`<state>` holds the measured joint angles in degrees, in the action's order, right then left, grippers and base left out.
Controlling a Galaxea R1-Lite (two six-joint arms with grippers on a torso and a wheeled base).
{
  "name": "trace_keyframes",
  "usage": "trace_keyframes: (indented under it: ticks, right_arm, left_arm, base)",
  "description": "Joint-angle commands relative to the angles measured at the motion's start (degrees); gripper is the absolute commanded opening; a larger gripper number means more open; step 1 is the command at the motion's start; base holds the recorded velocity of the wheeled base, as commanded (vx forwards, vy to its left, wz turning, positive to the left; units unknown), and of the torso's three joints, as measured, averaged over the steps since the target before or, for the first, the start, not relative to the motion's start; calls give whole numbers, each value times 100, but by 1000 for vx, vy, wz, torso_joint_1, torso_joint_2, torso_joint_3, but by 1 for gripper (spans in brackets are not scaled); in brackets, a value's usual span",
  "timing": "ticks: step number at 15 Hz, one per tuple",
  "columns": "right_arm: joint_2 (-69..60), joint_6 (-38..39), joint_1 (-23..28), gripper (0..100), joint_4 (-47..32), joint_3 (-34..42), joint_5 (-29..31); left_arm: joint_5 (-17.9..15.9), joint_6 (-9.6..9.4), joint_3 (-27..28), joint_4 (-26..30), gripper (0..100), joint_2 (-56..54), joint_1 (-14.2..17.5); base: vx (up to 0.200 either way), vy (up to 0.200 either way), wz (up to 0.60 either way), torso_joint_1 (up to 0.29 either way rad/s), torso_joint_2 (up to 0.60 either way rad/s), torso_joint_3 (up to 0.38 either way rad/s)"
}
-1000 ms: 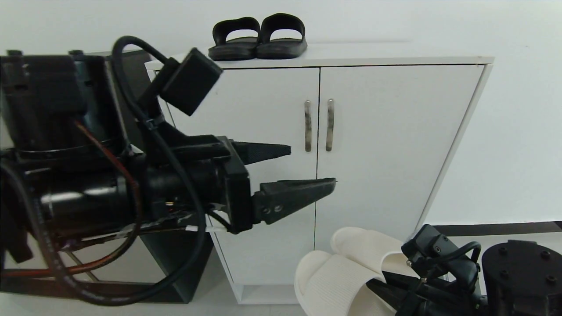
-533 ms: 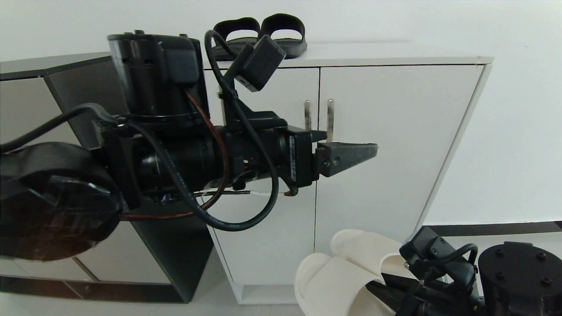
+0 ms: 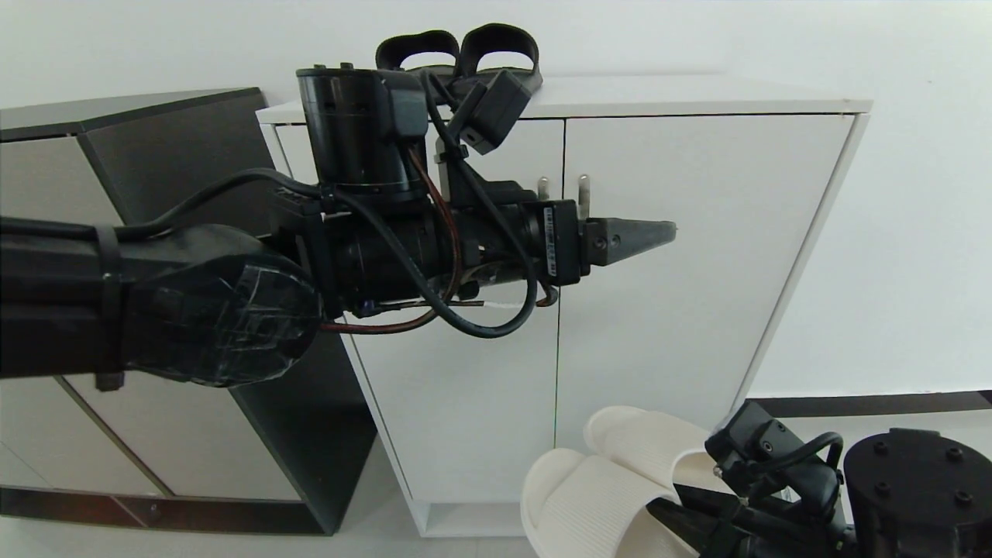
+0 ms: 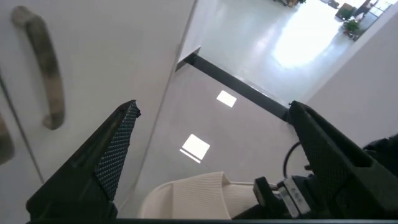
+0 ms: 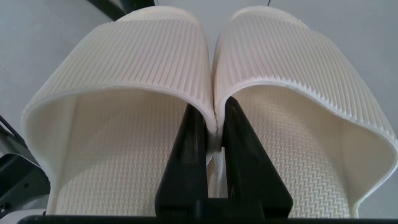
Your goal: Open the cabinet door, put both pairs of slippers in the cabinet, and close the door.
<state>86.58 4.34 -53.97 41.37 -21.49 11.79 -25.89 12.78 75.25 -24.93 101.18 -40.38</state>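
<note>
The white cabinet (image 3: 697,256) has both doors shut, with two metal handles (image 3: 583,194) at the middle seam. A black pair of slippers (image 3: 457,46) rests on its top. My left gripper (image 3: 643,235) hovers open at handle height in front of the right door. In the left wrist view the gripper (image 4: 212,111) holds nothing, and one handle (image 4: 43,74) lies outside its fingers. Low at the right, my right gripper (image 5: 216,115) is shut on the inner edges of the white pair of slippers (image 5: 130,93), which is held before the cabinet's base (image 3: 597,488).
A dark cabinet (image 3: 155,132) stands against the white cabinet's left side. A white wall rises behind, and open floor with a dark baseboard (image 3: 876,403) lies to the right of the cabinet.
My left arm has pushed forward toward the doors, and its gripper has rolled edge-on at handle height. The right arm and white slippers have stayed put.
</note>
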Motion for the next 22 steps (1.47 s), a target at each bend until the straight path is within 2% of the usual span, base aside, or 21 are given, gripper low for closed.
trace_keyframes:
  ticks: [1, 2, 5, 11, 22]
  right_arm:
    - [-1, -3, 0, 0, 2, 5, -1]
    - [8, -12, 0, 0, 2, 5, -10]
    - [61, -3, -8, 0, 2, 5, -10]
    - [70, -3, -8, 0, 2, 22, -10]
    - [61, -12, -8, 0, 2, 31, -10]
  left_arm:
    - [5, -3, 33, -3, 100, 60, 82]
    - [5, -3, 60, -3, 100, 68, 214]
    - [137, -3, 244, -3, 100, 270, 232]
    - [172, -3, 710, 6, 100, 719, 390]
    - [243, -3, 1097, 14, 100, 1088, 399]
  base:
    - [0, 0, 0, 0, 0, 0]
    - [0, 0, 0, 0, 0, 0]
    - [0, 0, 0, 0, 0, 0]
    - [0, 0, 0, 0, 0, 0]
    - [0, 0, 0, 0, 0, 0]
